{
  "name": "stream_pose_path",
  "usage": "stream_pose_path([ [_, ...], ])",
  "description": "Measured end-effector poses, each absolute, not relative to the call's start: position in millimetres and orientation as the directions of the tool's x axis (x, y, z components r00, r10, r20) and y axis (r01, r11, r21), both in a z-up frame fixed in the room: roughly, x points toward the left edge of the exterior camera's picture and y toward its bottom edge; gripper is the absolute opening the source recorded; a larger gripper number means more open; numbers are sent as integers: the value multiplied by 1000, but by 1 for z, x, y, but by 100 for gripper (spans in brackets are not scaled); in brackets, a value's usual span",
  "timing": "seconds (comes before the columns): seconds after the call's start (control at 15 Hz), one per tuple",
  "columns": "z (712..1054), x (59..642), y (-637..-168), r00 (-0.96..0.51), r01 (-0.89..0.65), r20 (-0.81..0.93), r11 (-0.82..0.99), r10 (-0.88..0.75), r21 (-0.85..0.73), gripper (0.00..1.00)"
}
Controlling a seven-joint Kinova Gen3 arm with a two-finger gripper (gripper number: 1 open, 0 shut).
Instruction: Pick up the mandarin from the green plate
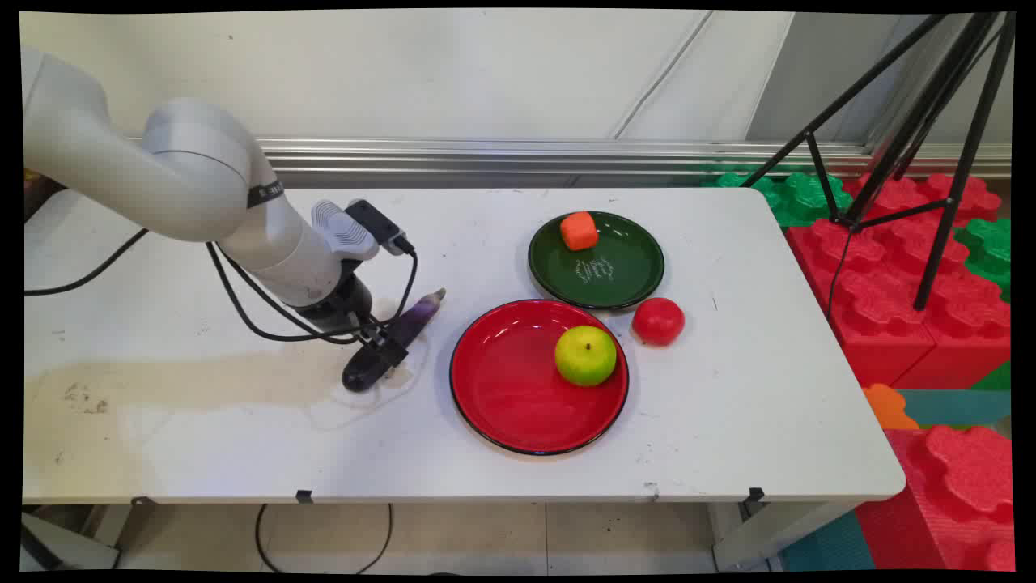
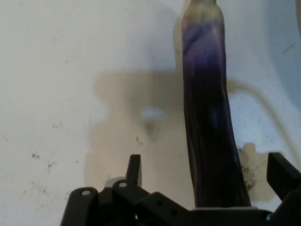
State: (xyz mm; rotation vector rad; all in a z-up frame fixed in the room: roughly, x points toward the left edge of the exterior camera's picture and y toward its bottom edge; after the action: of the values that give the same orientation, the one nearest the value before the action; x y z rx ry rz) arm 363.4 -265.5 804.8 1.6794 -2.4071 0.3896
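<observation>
Low over the table (image 1: 243, 437), the gripper (image 1: 380, 350) straddles a purple eggplant (image 1: 409, 322), its jaws spread wide and not yet closed on it. In the hand view the eggplant (image 2: 207, 117) lies lengthwise between the two fingers (image 2: 134, 169), nearer one than the other. Well to the side sit a red plate (image 1: 502, 397) holding a green apple (image 1: 585, 355), a tomato (image 1: 658, 321), and a green plate (image 1: 623, 271) with an orange cube (image 1: 579, 231).
</observation>
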Motion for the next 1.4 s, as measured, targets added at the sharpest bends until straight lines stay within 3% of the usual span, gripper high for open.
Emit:
stream_pose_path([
  [0.53, 829, 374, -261, -439, -897, 328, 430, -836, -103, 100],
  [1.4, 931, 403, -261, -607, -766, 447, 634, -657, -106, 100],
])
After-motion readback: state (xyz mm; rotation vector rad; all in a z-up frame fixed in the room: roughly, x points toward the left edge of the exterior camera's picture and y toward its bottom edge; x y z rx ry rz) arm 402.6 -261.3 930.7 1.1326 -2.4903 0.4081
